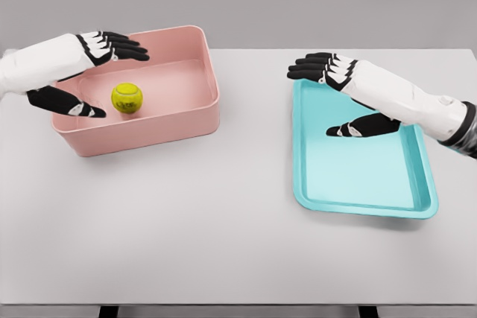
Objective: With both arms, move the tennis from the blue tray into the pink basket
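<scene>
The tennis ball (127, 97) is seen inside the pink basket (190, 117), just beside the left hand (89, 72), untouched. The fingers (127, 48) are spread, empty; the right hand (343, 94) is likewise spread over the blue tray (358, 176).

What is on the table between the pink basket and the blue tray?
Nothing. In the head view, only bare table lies between the pink basket and the blue tray.

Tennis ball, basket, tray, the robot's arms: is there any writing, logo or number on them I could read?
None can be read.
tennis ball: a faint dark mark, too blurred to read.
pink basket, blue tray, table: plain, no text.
left hand, right hand: no labels visible.
</scene>
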`<state>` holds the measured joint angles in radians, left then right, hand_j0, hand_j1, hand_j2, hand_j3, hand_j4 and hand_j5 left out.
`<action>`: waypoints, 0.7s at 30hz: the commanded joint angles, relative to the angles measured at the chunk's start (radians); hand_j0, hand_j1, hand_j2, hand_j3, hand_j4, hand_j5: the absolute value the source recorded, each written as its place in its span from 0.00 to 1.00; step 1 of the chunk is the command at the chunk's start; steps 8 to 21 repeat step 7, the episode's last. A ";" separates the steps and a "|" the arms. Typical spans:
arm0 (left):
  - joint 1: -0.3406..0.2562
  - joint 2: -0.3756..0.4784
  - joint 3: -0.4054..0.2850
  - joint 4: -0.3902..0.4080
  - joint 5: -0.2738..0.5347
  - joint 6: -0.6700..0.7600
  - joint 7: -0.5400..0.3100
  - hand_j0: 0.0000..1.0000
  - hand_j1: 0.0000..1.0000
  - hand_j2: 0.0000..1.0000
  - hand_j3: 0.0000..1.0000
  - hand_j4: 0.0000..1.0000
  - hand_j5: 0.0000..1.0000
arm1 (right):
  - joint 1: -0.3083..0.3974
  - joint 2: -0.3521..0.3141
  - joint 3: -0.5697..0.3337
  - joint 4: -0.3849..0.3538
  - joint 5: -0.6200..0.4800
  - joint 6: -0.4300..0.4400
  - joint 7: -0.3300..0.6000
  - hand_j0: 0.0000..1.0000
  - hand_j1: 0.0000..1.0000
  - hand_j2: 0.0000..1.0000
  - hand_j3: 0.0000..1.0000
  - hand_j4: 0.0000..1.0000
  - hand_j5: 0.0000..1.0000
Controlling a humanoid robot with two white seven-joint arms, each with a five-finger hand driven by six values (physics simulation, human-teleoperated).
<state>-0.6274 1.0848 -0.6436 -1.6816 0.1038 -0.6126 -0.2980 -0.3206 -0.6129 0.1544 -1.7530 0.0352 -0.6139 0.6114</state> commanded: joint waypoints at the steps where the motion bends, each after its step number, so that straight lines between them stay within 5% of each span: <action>1: 0.008 0.024 0.002 -0.053 0.119 0.002 0.000 1.00 1.00 1.00 1.00 1.00 1.00 | 0.002 -0.001 -0.001 0.000 -0.008 0.003 -0.001 1.00 1.00 1.00 1.00 1.00 1.00; 6: 0.137 0.020 0.004 -0.058 0.134 0.002 -0.004 1.00 1.00 1.00 1.00 1.00 1.00 | 0.006 -0.001 0.002 0.000 -0.008 0.003 -0.001 1.00 1.00 1.00 1.00 1.00 1.00; 21: 0.140 0.021 0.004 -0.058 0.134 0.002 -0.004 1.00 1.00 1.00 1.00 1.00 1.00 | 0.006 -0.001 0.004 0.000 -0.008 0.003 -0.001 1.00 1.00 1.00 1.00 1.00 1.00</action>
